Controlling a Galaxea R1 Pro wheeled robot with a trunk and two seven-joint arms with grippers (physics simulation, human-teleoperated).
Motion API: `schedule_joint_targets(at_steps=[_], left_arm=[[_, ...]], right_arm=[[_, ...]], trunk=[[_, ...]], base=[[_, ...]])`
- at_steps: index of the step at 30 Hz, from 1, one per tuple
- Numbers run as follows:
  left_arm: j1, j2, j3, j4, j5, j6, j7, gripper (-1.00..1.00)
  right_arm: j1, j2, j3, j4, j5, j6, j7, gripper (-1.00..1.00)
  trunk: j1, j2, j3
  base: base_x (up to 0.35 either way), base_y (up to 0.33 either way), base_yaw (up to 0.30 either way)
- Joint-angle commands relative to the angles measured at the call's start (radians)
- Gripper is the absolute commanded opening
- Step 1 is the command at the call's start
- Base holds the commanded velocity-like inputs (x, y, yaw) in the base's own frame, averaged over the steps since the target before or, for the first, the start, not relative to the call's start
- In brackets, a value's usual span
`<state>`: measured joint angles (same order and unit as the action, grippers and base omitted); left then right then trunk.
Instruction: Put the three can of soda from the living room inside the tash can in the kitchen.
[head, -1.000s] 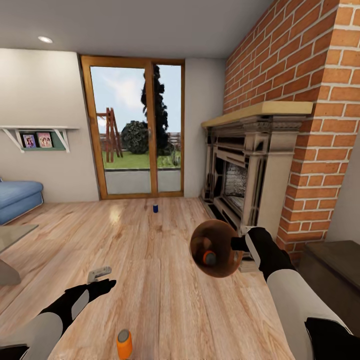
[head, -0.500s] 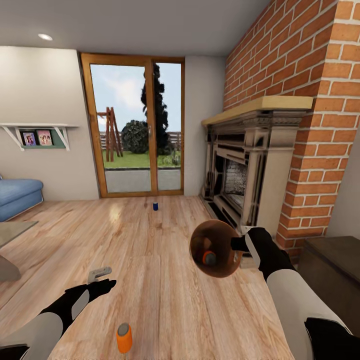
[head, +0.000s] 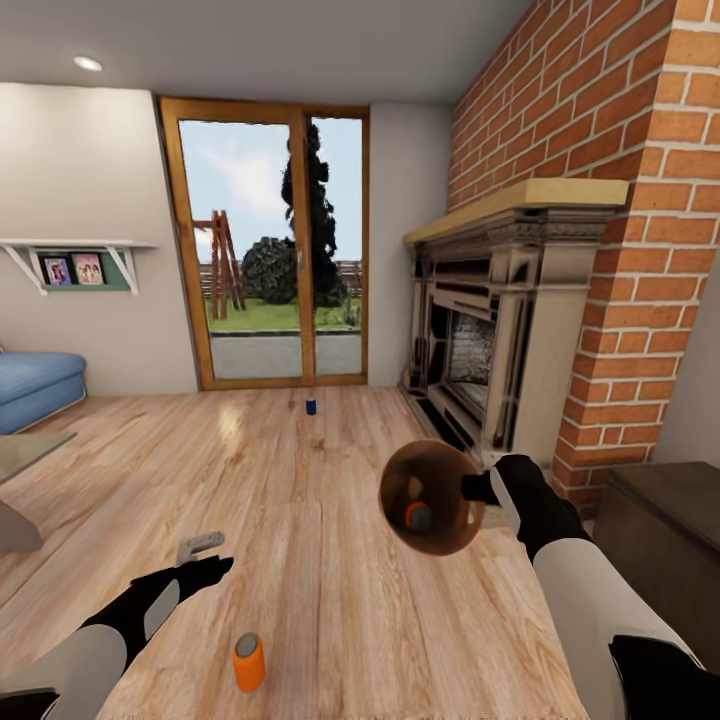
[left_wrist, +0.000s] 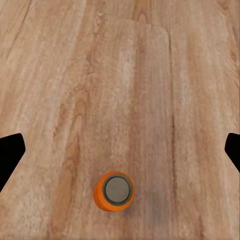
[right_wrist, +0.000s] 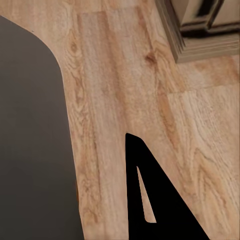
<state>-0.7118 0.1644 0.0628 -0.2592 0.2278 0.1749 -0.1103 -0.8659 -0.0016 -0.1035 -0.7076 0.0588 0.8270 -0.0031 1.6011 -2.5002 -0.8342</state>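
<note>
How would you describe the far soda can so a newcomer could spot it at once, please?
Find the wood-framed glass doors at the far end of the wood floor. Just before them stands a small dark blue can, alone and upright. Unlike the orange can near the left gripper, it is blue and distant.

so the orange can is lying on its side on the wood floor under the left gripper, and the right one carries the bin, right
Not quite: the orange soda can is standing upright, not lying on its side. The left wrist view looks straight down on its round silvery top, and the head view shows it upright on the wood floor near the left gripper. The right gripper does carry the trash can.
</note>
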Motion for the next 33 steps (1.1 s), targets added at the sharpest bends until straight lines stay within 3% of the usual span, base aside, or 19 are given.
schedule_joint_targets(at_steps=[1, 20, 30, 33], left_arm=[[0.0, 0.0, 0.0, 0.0, 0.0, -0.002, 0.0, 1.0], [0.0, -0.018, -0.003, 0.0, -0.001, -0.007, -0.002, 1.0], [0.0, -0.034, -0.109, 0.0, 0.001, -0.033, -0.003, 1.0], [0.0, -0.035, -0.115, 0.001, 0.001, -0.034, -0.003, 1.0]], right_arm=[[-0.001, 0.0, -0.001, -0.001, -0.011, 0.0, 0.0, -1.0], [0.001, 0.005, 0.021, -0.001, -0.012, 0.0, 0.0, -1.0], [0.001, 0.004, 0.027, -0.001, -0.012, 0.0, 0.0, -1.0], [0.001, 0.005, 0.027, -0.001, -0.012, 0.0, 0.0, -1.0]], trunk=[[0.0, -0.001, -0.004], [0.009, -0.005, -0.077], [0.013, -0.007, -0.116], [0.015, -0.008, -0.127]], base=[[0.0, 0.0, 0.0], [0.0, 0.0, 0.0], [0.0, 0.0, 0.0], [0.0, 0.0, 0.0]])
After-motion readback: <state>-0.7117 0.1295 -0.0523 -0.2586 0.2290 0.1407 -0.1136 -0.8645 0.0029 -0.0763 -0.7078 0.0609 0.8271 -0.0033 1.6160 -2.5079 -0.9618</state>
